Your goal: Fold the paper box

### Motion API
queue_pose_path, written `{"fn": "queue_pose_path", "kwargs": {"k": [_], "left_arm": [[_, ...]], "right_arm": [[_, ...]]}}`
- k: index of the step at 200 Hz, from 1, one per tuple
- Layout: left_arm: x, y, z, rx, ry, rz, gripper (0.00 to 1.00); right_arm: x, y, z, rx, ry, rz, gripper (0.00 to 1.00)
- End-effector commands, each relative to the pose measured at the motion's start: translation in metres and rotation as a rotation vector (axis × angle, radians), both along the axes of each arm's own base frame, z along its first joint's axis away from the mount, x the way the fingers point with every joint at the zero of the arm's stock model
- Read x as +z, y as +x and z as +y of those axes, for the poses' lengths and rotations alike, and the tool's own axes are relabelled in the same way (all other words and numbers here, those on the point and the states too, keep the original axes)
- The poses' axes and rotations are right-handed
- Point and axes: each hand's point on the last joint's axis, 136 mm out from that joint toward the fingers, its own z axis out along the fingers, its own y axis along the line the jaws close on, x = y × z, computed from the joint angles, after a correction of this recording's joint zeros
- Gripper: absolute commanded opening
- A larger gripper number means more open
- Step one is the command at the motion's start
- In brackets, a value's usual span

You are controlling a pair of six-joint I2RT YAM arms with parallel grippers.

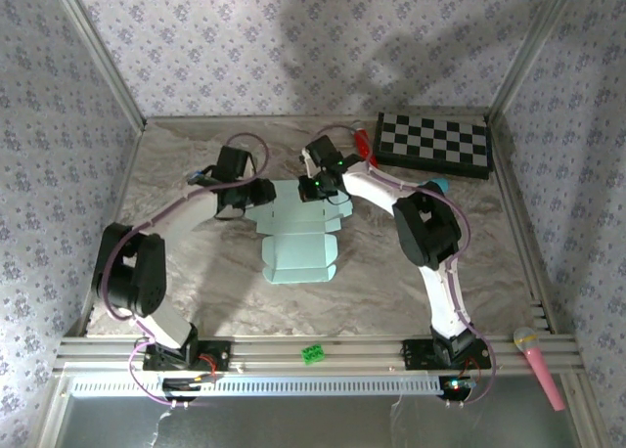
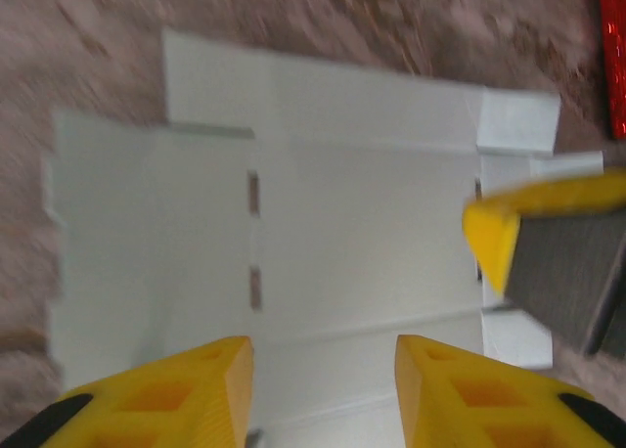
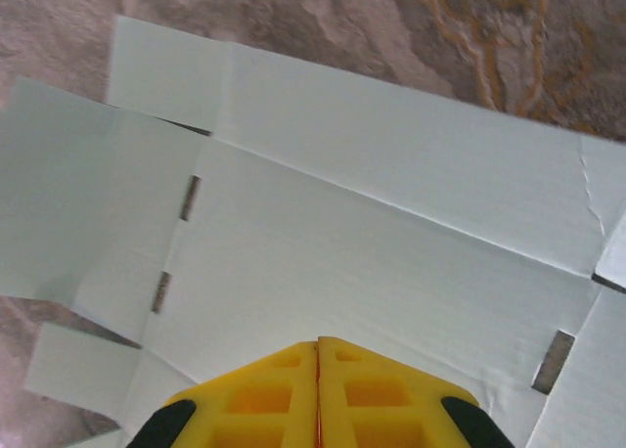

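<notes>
The paper box (image 1: pixel 298 238) lies as a flat pale mint die-cut sheet in the middle of the table, its tabs spread out. My left gripper (image 1: pixel 235 199) hovers at the sheet's far left edge. In the left wrist view it (image 2: pixel 323 370) is open, with the creased sheet (image 2: pixel 362 243) showing through the gap and nothing held. My right gripper (image 1: pixel 318 186) is over the sheet's far end. From the right wrist its jaws (image 3: pixel 317 345) are shut tip to tip just above the sheet (image 3: pixel 372 233). One of its fingers (image 2: pixel 494 238) enters the left wrist view from the right.
A black-and-white checkerboard (image 1: pixel 432 143) lies at the back right with a red object (image 1: pixel 364 145) beside it. A teal item (image 1: pixel 435 185) peeks out behind the right arm. A pink toy microphone (image 1: pixel 538 365) and a small green piece (image 1: pixel 313 353) rest on the front rail.
</notes>
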Motion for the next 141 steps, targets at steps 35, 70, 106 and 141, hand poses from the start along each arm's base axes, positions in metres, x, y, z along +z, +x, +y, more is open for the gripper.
{"fn": "queue_pose_path", "kwargs": {"k": [35, 70, 106, 141], "left_arm": [[-0.016, 0.056, 0.025, -0.023, 0.103, 0.029, 0.5], [-0.027, 0.081, 0.027, -0.022, 0.092, 0.062, 0.5], [-0.041, 0.093, 0.024, -0.026, 0.099, 0.095, 0.5], [-0.056, 0.094, 0.019, -0.053, 0.089, 0.142, 0.45]], "right_arm": [[-0.036, -0.015, -0.007, -0.027, -0.044, 0.07, 0.08], [-0.047, -0.019, -0.009, -0.027, -0.063, 0.088, 0.07], [-0.052, -0.02, -0.007, -0.034, -0.057, 0.102, 0.07], [-0.054, -0.02, -0.007, -0.04, -0.055, 0.107, 0.06]]}}
